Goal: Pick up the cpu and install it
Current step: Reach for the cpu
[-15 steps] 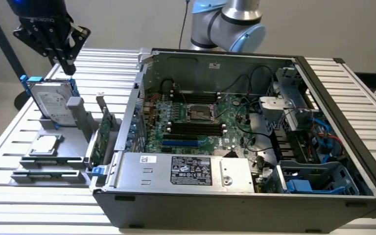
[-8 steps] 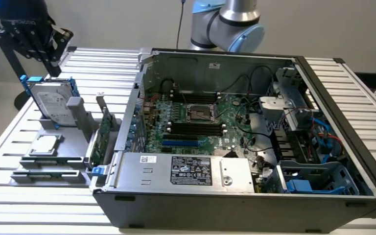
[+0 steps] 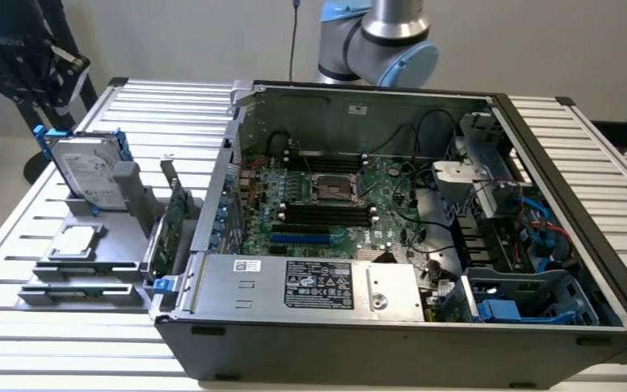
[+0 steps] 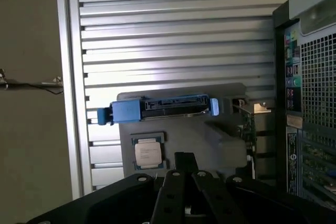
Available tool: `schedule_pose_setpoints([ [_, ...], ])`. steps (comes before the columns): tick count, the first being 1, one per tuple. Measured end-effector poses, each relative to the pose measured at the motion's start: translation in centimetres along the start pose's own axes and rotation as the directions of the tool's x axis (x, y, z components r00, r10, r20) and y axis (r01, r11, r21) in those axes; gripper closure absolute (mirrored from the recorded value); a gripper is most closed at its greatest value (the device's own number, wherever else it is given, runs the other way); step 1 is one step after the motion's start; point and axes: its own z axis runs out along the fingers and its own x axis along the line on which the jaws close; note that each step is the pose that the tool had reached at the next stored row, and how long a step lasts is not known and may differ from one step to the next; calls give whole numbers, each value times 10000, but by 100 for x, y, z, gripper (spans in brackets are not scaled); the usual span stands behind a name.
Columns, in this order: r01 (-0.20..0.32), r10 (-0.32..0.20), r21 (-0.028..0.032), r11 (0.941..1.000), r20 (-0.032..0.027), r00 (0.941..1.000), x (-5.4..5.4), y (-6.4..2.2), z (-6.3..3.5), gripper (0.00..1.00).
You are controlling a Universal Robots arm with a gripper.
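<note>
I see the black pincer (image 4: 185, 162) clenched, tips together with nothing between them, hovering over the grey plastic holder (image 4: 220, 140). The cpu (image 4: 147, 152), a small flat square chip with a dull silver-grey metal top, lies flat in its recess on that holder, near the pincer tips and untouched. A large silver hard drive in a blue bracket (image 4: 157, 109) stands upright just beside it. On the exterior view's right, the open black computer case (image 3: 401, 343) sits on the slatted metal surface (image 3: 161, 106), its motherboard socket (image 3: 330, 189) exposed.
</note>
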Motion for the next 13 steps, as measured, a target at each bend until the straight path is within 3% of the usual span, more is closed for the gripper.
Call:
schedule_pose_setpoints([
  [7, 7, -7, 17, 10000, -10, 10000, 312, -25, 61, 89],
  [13, 459, -458, 41, 9989, -75, 9989, 376, -32, 96, 89],
])
